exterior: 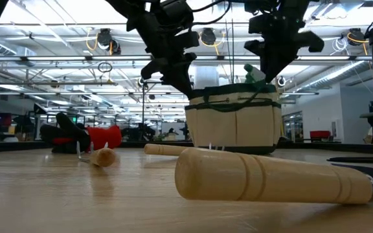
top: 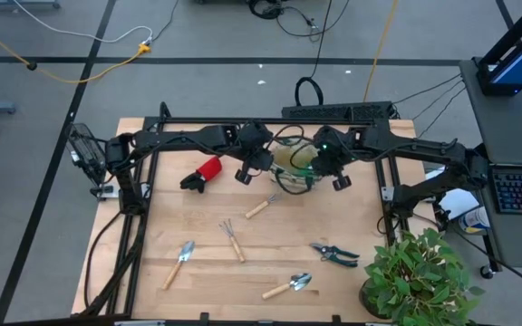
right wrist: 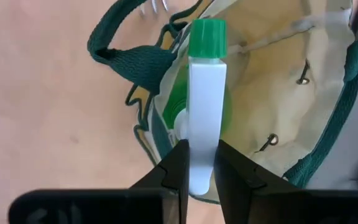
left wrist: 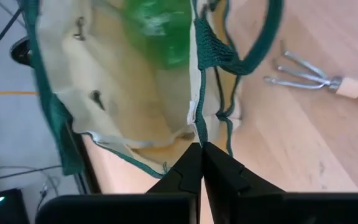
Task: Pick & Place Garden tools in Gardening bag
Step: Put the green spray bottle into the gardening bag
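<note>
Both arms meet over the gardening bag [top: 290, 163], which stands upright near the far edge of the table [top: 207, 281], in the middle. The right gripper [right wrist: 197, 163] is above the open mouth of the bag, and its two fingers are pressed on a green-and-white spray bottle [right wrist: 205, 93]; the white neck is between them and the green cap points away from the wrist. The left gripper [left wrist: 201, 163] is at the other side of the bag, and its fingers are closed together on the green-trimmed rim [left wrist: 197, 118], pinching the fabric. Inside the bag something green can be seen, which is the body of the spray bottle. On the wood, left of the bag, lies the red item [top: 208, 168] with a black part beside it. In front of the bag a small fork [top: 261, 207] and a second fork [top: 234, 239] lie apart. Nearer to the front edge are two trowels [top: 178, 263], the second [top: 288, 287] more to the right, and the black pruning shears [top: 335, 254]. The potted plant [top: 417, 276] stands at the front right corner.
</note>
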